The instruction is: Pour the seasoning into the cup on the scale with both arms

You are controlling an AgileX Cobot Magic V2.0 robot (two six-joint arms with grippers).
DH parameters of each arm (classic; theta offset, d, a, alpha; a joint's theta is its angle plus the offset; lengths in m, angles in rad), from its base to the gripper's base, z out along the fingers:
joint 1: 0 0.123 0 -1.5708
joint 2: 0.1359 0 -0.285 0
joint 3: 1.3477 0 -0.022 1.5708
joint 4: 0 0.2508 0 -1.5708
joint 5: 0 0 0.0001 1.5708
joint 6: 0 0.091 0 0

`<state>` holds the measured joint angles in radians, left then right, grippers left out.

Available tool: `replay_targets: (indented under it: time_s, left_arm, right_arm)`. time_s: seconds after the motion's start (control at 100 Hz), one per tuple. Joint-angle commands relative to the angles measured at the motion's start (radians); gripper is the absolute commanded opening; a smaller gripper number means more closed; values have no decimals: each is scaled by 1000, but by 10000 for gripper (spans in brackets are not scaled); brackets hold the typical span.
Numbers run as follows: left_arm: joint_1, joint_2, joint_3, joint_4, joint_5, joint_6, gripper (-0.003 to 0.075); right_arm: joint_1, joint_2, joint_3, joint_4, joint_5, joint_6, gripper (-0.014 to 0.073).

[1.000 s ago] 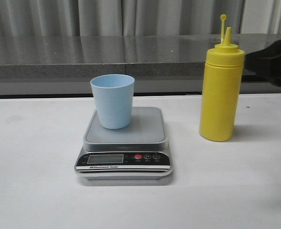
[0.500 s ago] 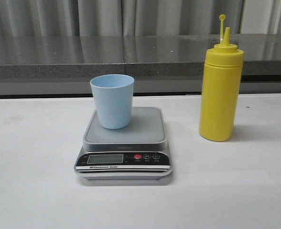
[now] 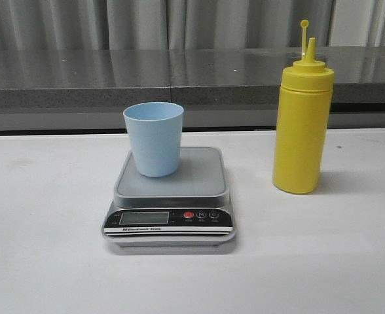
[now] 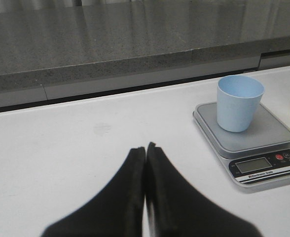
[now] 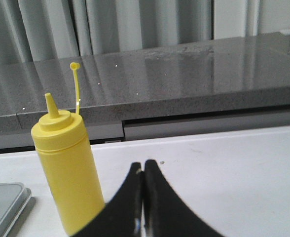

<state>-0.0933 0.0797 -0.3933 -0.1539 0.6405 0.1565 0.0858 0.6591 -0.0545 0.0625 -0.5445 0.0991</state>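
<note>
- The scale (image 3: 169, 199) sits flat on the white counter (image 3: 48, 261), its black panel and display facing the robot.
- The cup (image 3: 154, 138) stands upright on the scale's platform, toward its left rear corner, mouth open upward.
- The bottle (image 3: 302, 118) stands upright on the counter to the right of the scale, apart from it; its nozzle is uncovered and the small cap sticks up on its tether beside the tip.
- Neither arm shows in the front view.
- The left hand (image 4: 145, 147) is high over the counter to the left of the scale and well apart from it, pointing toward the far edge; its two fingers are pressed together, with nothing between them.
- The right hand (image 5: 144, 165) is to the right of the scale, near the bottle and just beyond its right side, not touching it; its fingers are also pressed together and hold nothing.
</note>
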Motion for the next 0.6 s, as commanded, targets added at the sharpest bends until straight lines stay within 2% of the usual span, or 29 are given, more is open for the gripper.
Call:
replay_targets:
  time_s: [0.0,0.19,0.41,0.59]
  left_arm:
    - [1,11,-25,-10,-71,-5,-20]
    - [1,11,-25,-10,-71,-5,-20]
    - [1,11,-25,-10,-71,-5,-20]
    - [1,11,-25,-10,-71,-5,-20]
  right_arm:
    - [-20,-33,-25,-63,-49,-17,-67]
    - [-20,-94,-11,-63,25,-17,-67]
    - [-20,-209,63,-63,22,-17,-67]
    - [-20,-296,64,-63,30,-17,-67]
